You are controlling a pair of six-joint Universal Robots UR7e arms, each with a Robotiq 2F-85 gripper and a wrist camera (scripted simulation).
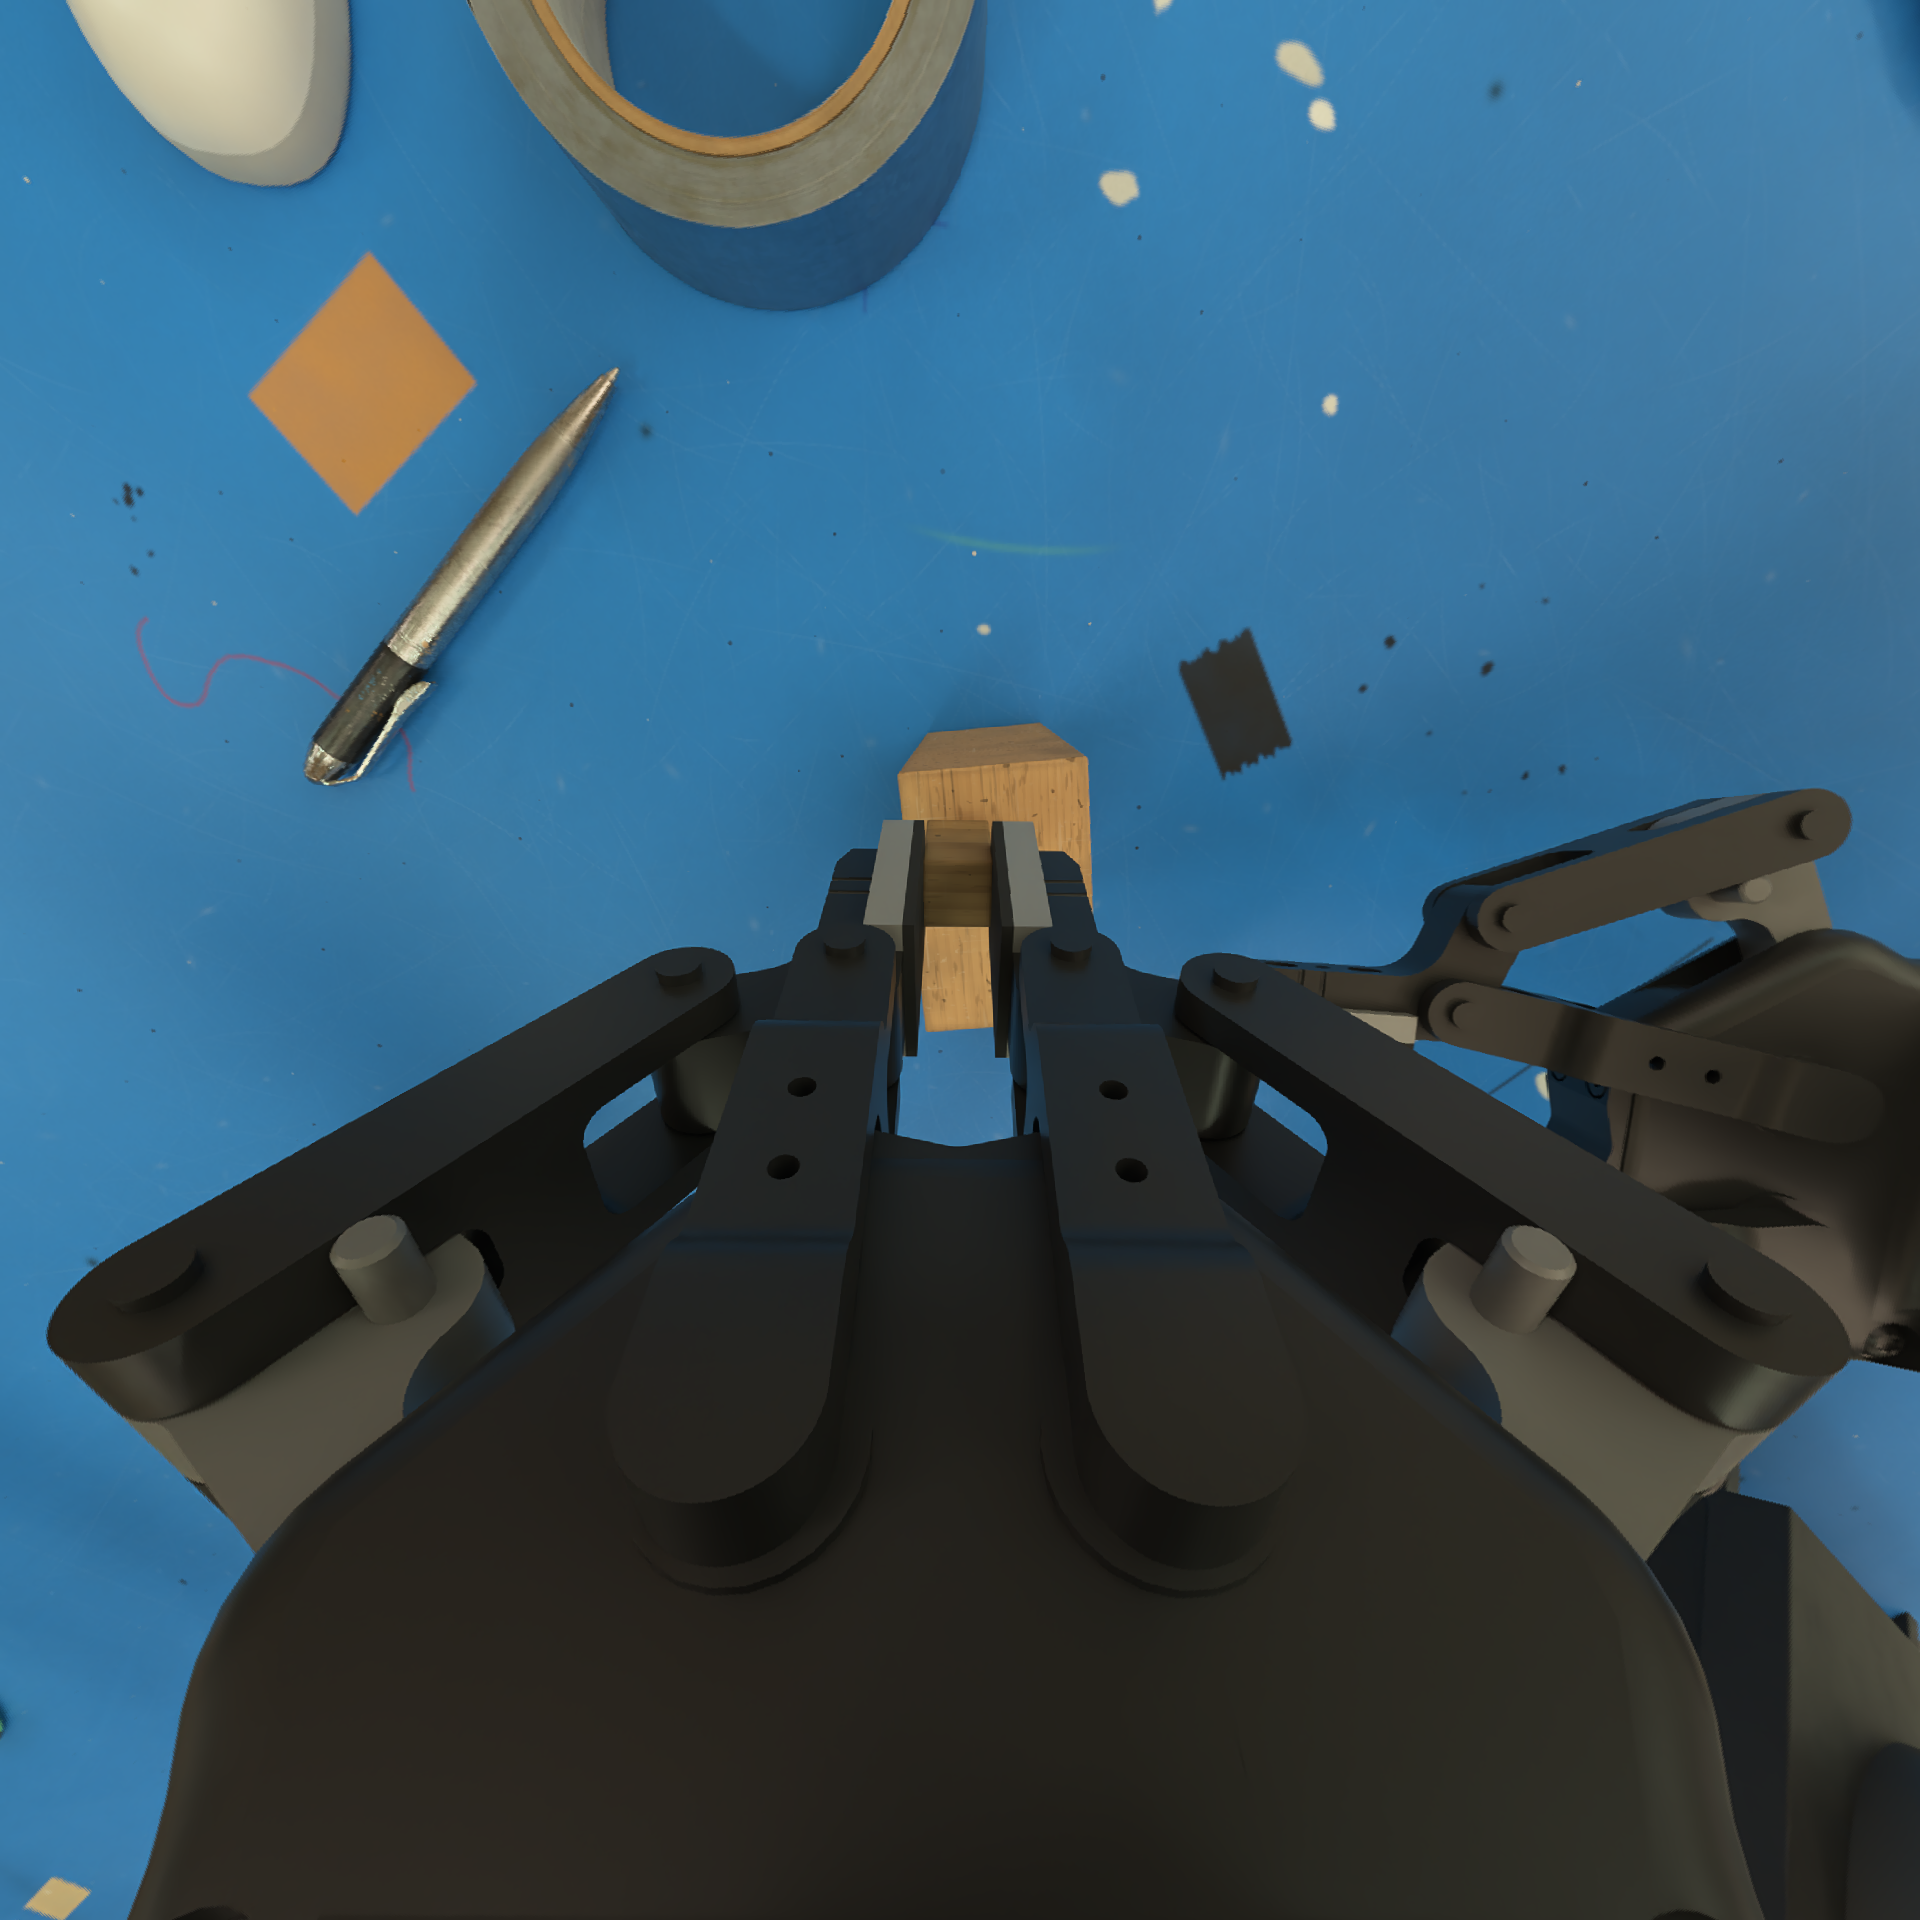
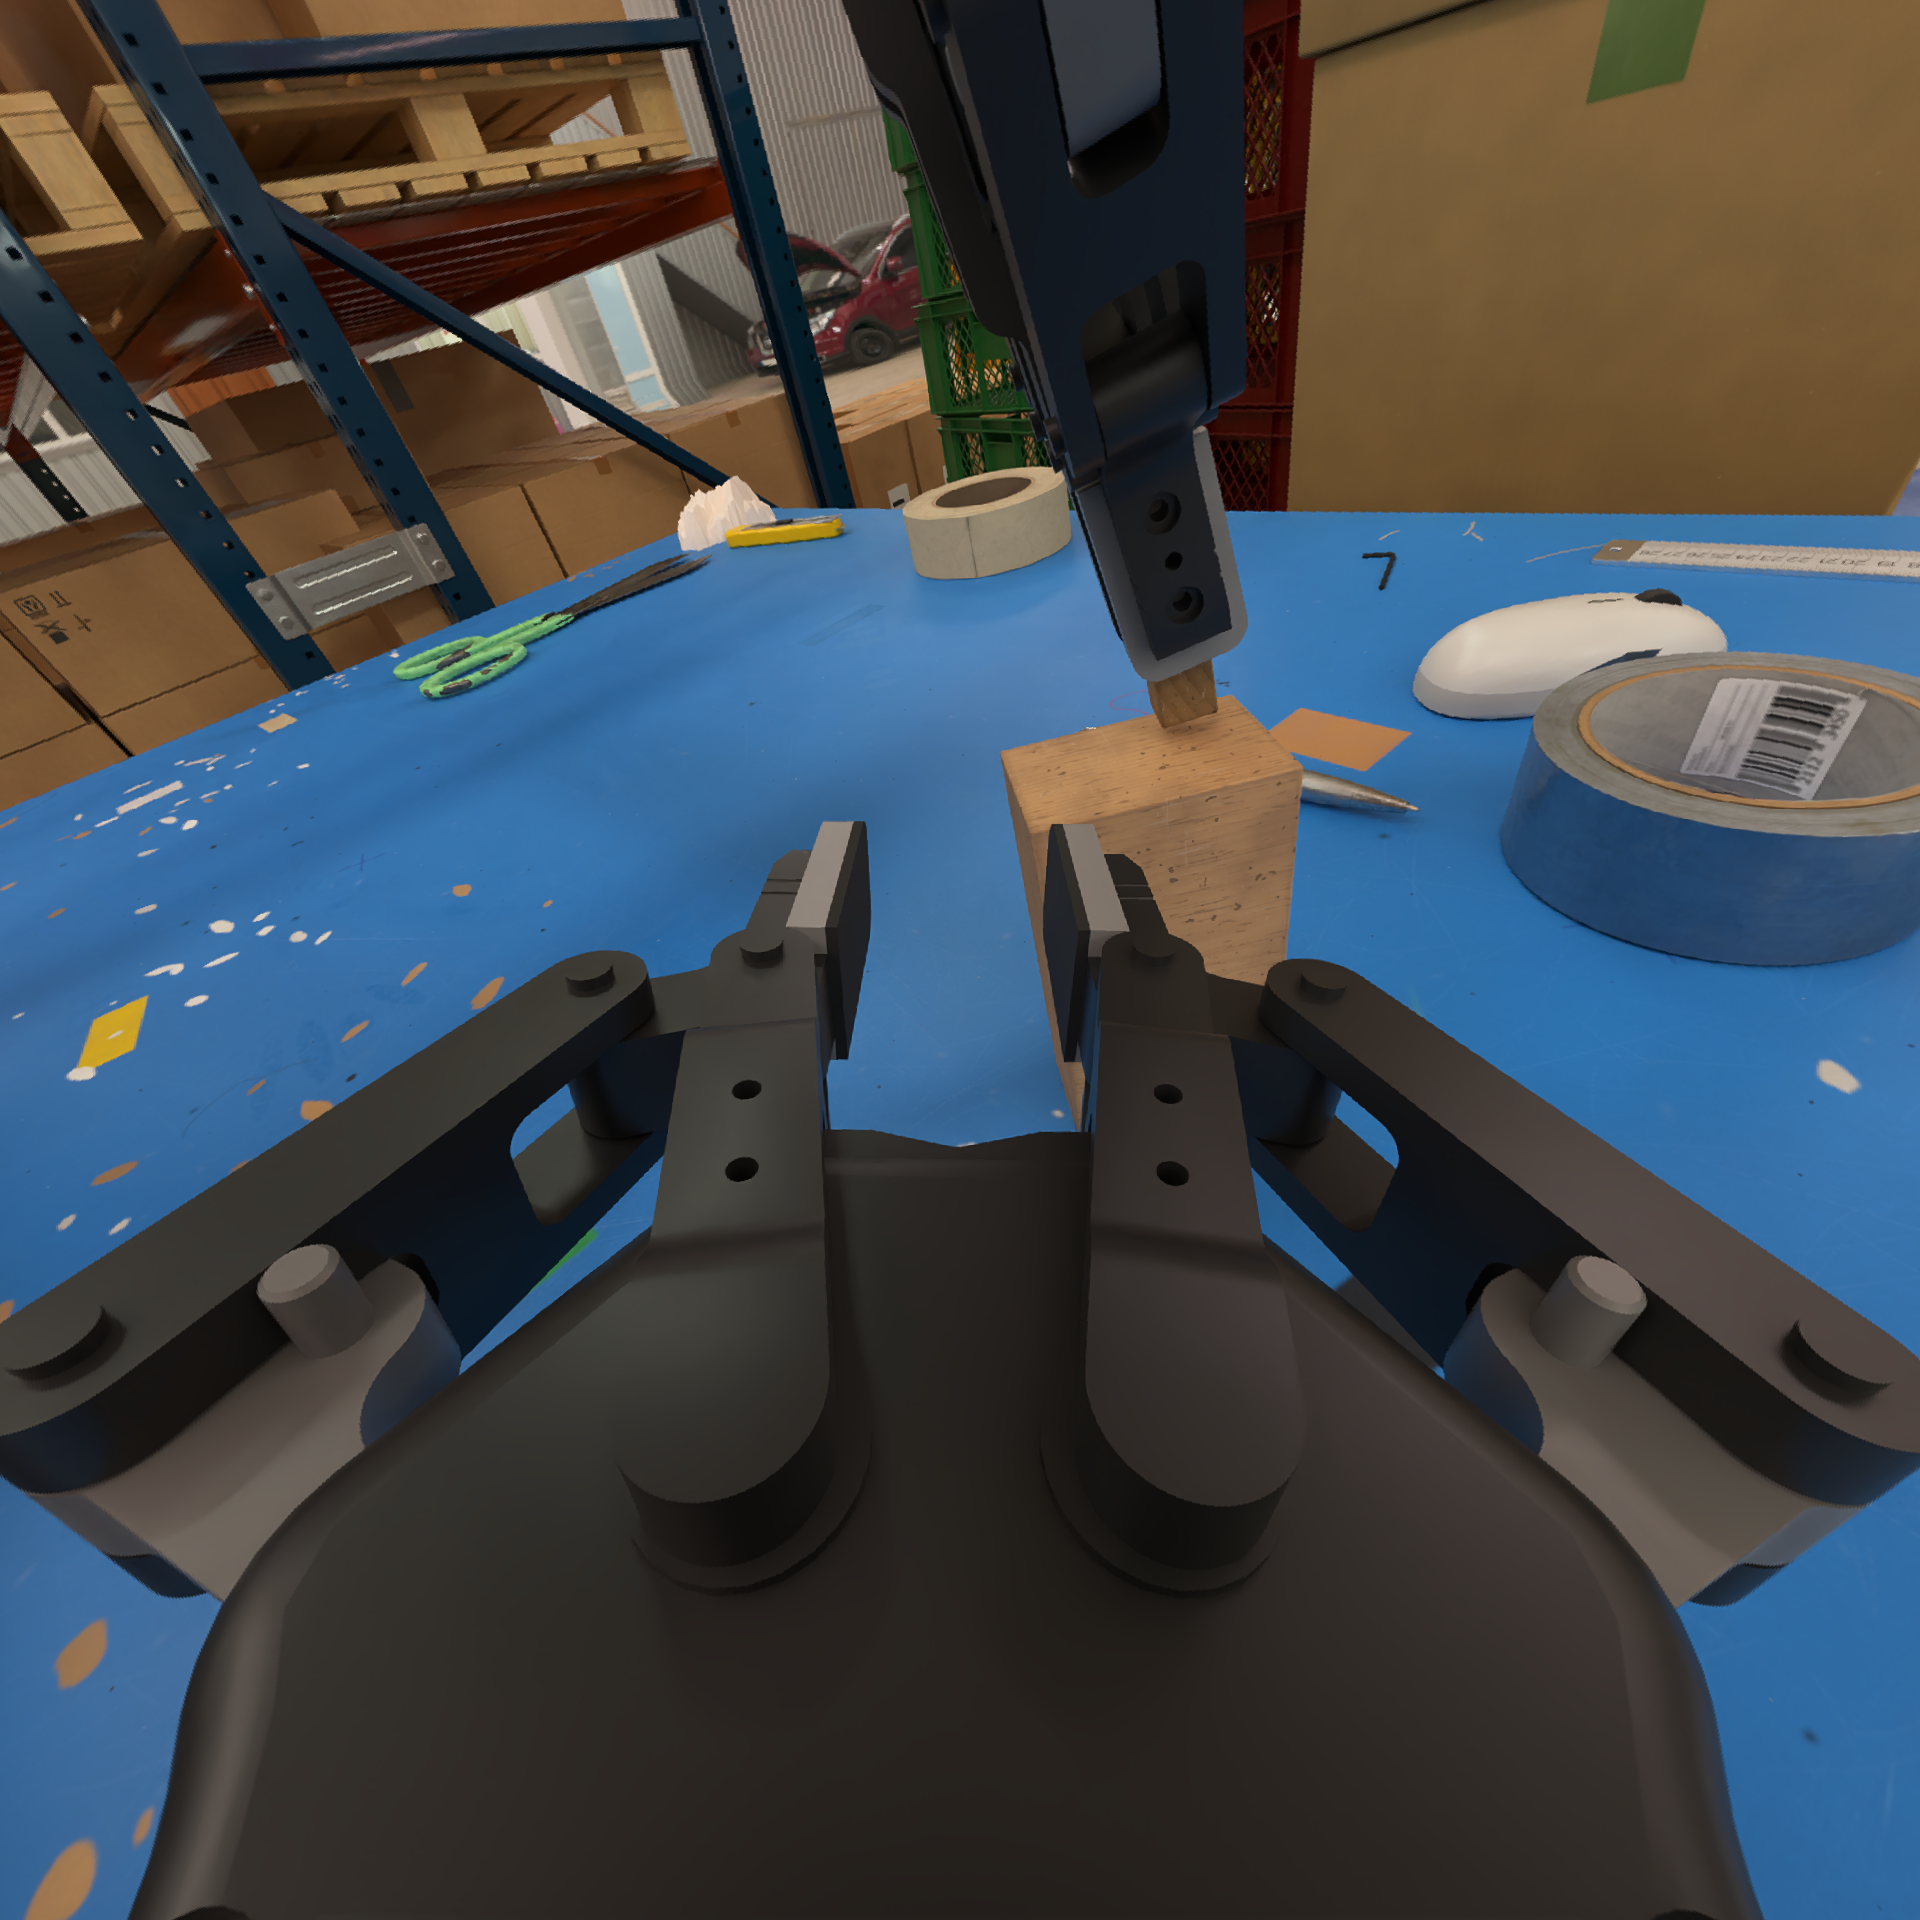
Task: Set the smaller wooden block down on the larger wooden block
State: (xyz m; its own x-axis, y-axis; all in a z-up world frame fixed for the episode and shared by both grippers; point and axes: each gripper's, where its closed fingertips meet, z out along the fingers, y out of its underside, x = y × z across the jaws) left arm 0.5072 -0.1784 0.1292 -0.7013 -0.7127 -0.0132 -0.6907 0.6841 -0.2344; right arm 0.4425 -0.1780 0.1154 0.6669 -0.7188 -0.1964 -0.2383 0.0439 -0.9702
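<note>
The larger wooden block (image 2: 1164, 831) stands upright on the blue table (image 2: 623, 831); it also shows in the left wrist view (image 1: 997, 784). My left gripper (image 1: 958, 836) points straight down and is shut on the smaller, darker wooden block (image 1: 956, 878). In the right wrist view the left gripper (image 2: 1174, 623) holds the smaller block (image 2: 1184, 694) at the far edge of the larger block's top, touching or just above it. My right gripper (image 2: 956, 894) is open and empty, low beside the larger block's near left side; it also shows in the left wrist view (image 1: 1351, 997).
A blue tape roll (image 2: 1714, 821), a white mouse (image 2: 1558, 649) and a silver pen (image 1: 468, 582) lie close behind and right of the blocks. Green scissors (image 2: 488, 649), a beige tape roll (image 2: 987, 520) and a ruler (image 2: 1766, 559) lie farther back.
</note>
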